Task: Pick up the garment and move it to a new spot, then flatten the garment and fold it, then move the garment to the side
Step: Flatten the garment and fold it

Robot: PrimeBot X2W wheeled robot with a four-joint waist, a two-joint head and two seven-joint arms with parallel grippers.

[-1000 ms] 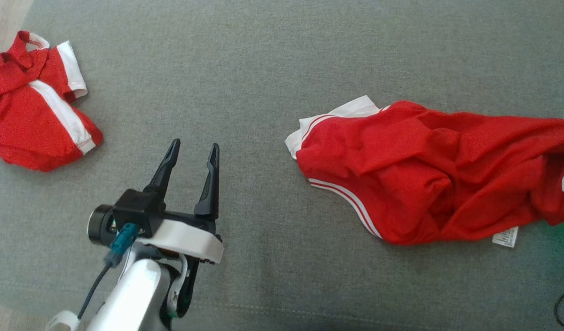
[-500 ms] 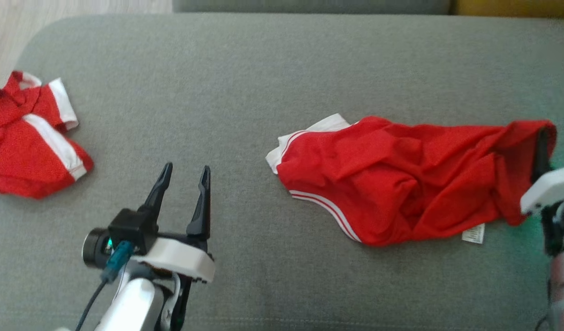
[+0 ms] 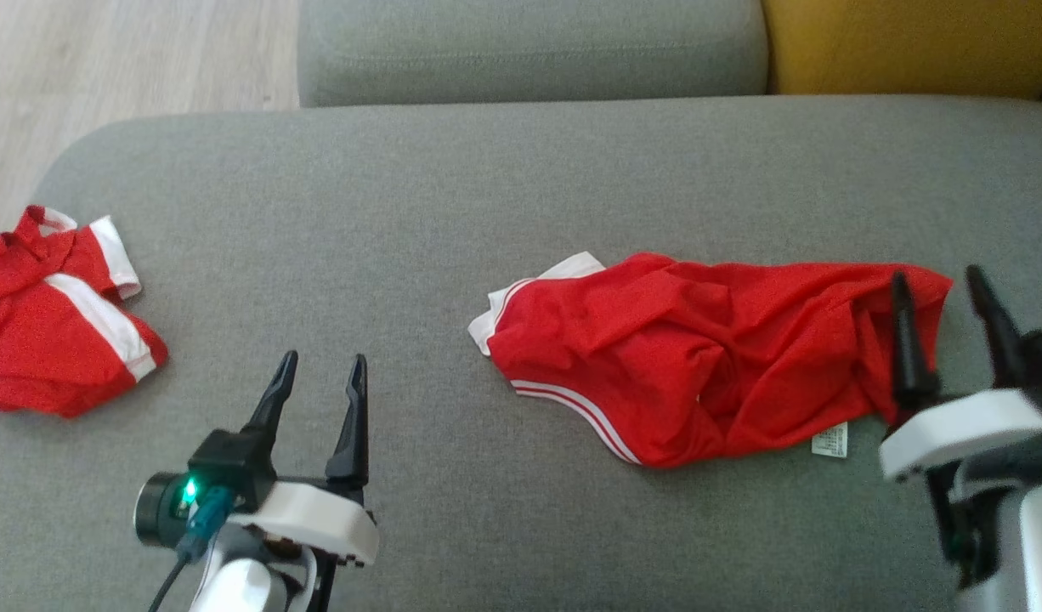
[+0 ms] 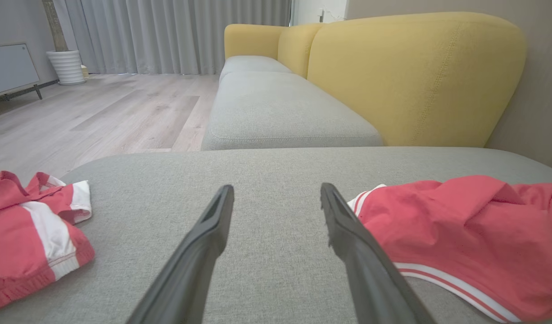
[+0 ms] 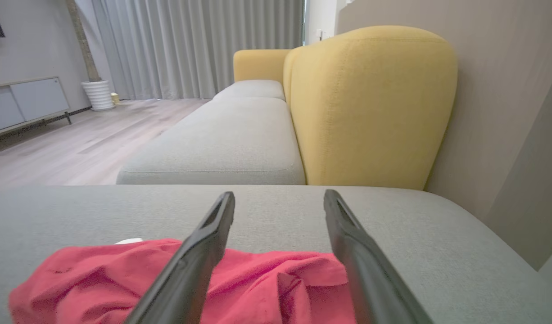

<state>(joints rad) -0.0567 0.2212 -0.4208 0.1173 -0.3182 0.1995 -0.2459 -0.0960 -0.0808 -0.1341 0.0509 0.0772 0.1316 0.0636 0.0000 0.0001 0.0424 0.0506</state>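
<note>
The other garment (image 3: 58,340) lies at the left edge of the sofa (image 3: 453,195). The left claw (image 3: 325,359) hangs open and empty, well left of the garment (image 3: 699,348), which lies crumpled right of centre. The right claw (image 3: 936,274), wide open and empty, sits over its right end, perhaps touching it.

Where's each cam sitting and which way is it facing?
Head: high, looking down on the cushion, the garment and a second garment; left gripper lower left, right gripper lower right.
Left wrist: low over the cushion, facing the yellow sofa back; own open fingers.
Right wrist: low, same heading; own open fingers before the garment's end.
Shared: both wrist views show garment and sofa back.
</note>
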